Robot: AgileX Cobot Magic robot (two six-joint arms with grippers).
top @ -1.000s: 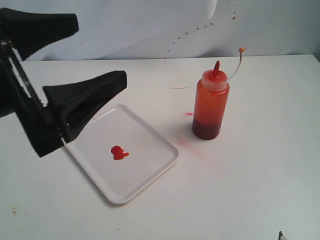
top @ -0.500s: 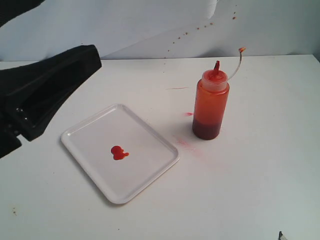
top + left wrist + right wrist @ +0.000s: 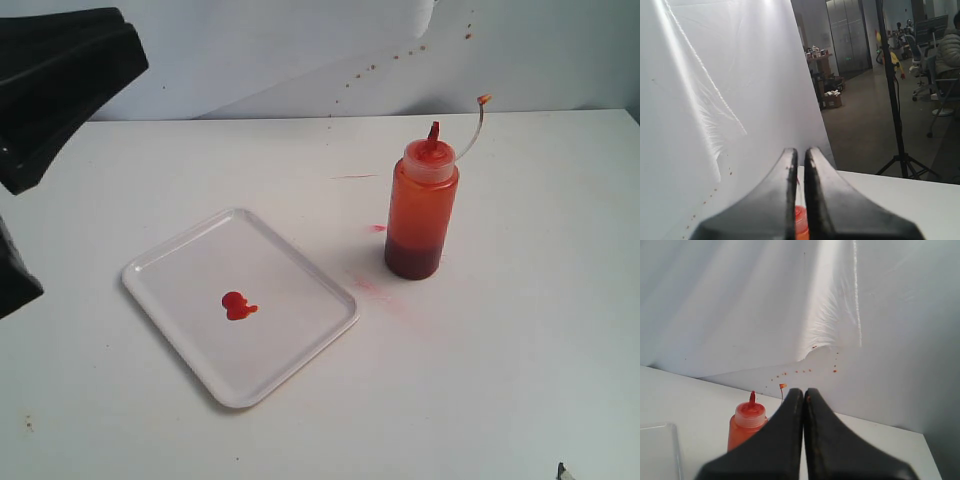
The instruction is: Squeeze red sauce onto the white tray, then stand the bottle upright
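The bottle (image 3: 421, 212) stands upright on the white table, right of the white tray (image 3: 300, 340), with its nozzle up and its tether curving off to the right. A small blob of red sauce (image 3: 237, 305) lies near the tray's middle. My left gripper (image 3: 120, 55) hangs high at the far left, clear of the tray and bottle. In the left wrist view its fingers (image 3: 800, 150) are shut with nothing held, and the bottle's cap (image 3: 801, 225) shows through the slit. My right gripper (image 3: 804, 390) is shut and empty, with the bottle (image 3: 746, 425) standing apart beyond it.
Pale pink smears (image 3: 375, 288) mark the table between tray and bottle. Red specks (image 3: 395, 55) dot the white backdrop behind. The backdrop ends near the table's far side, where a tripod stand (image 3: 895, 100) rises from the floor of the room beyond.
My left gripper has drawn back from over the tray's left end, up and to the left, and its fingers have come together. Bottle, tray and sauce have stayed put.
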